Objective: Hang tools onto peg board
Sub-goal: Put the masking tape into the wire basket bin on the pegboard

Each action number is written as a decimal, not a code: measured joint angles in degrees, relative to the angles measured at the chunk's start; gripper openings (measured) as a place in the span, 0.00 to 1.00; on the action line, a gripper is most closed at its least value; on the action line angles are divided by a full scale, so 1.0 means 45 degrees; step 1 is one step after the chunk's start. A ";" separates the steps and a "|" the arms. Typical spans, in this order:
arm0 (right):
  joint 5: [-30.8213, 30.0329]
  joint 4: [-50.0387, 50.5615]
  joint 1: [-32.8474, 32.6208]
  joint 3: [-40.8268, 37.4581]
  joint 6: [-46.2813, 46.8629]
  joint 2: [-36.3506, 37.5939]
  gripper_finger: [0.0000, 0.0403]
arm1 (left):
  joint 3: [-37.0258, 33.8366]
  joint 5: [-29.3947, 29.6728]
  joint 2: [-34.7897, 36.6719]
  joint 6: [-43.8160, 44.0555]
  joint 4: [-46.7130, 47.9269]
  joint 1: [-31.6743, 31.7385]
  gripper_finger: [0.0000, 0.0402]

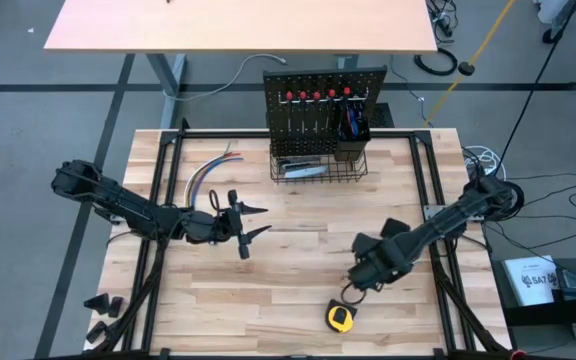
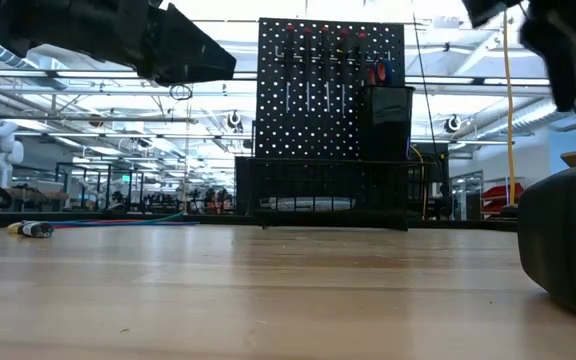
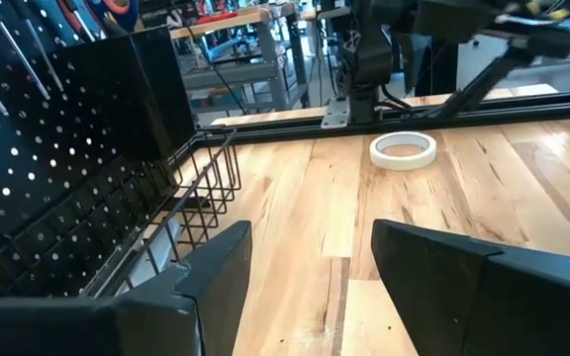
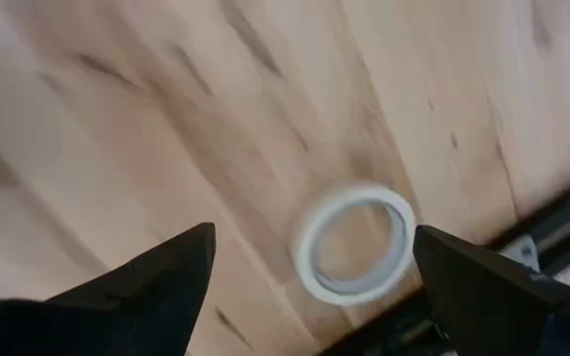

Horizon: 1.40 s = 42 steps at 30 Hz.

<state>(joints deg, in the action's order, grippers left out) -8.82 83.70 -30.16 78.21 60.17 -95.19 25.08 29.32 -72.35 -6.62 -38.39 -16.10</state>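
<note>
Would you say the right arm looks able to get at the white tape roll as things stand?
Probably yes. The right gripper is open, and the white tape roll lies flat and uncovered on the tabletop ahead of its fingers; the black rail beside it may crowd one finger.

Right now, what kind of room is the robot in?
Probably a robot lab or workshop. A black peg board hung with tools stands on the wooden table, cables trail over the grey floor, and more benches and machines fill the room behind.
</note>
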 joint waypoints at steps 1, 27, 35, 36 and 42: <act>0.0000 -0.0009 -0.0074 -0.0397 0.0219 0.0247 0.83 | 0.0000 0.0000 -0.0002 0.0046 0.0010 0.0000 0.54; 0.0893 -0.6765 -0.0164 -0.9010 0.4806 0.3762 0.83 | 0.0005 -0.0137 -0.0089 0.0079 0.0454 0.0165 0.54; 0.1417 -0.7753 -0.0232 -0.9300 0.4453 0.2902 0.76 | 0.0005 -0.0141 -0.0094 0.0084 0.0467 0.0167 0.54; 0.1546 -0.7907 -0.0225 -0.9298 0.4227 0.2811 0.73 | 0.0005 -0.0141 -0.0094 0.0084 0.0448 0.0165 0.54; 0.1902 -0.8829 -0.0222 -0.9324 0.4023 0.2685 0.37 | 0.0005 -0.0141 -0.0094 0.0122 0.0457 0.0165 0.54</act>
<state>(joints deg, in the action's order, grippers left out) -0.26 43.97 -31.16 36.25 78.27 -83.11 25.10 28.69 -72.77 -6.07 -36.34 -15.35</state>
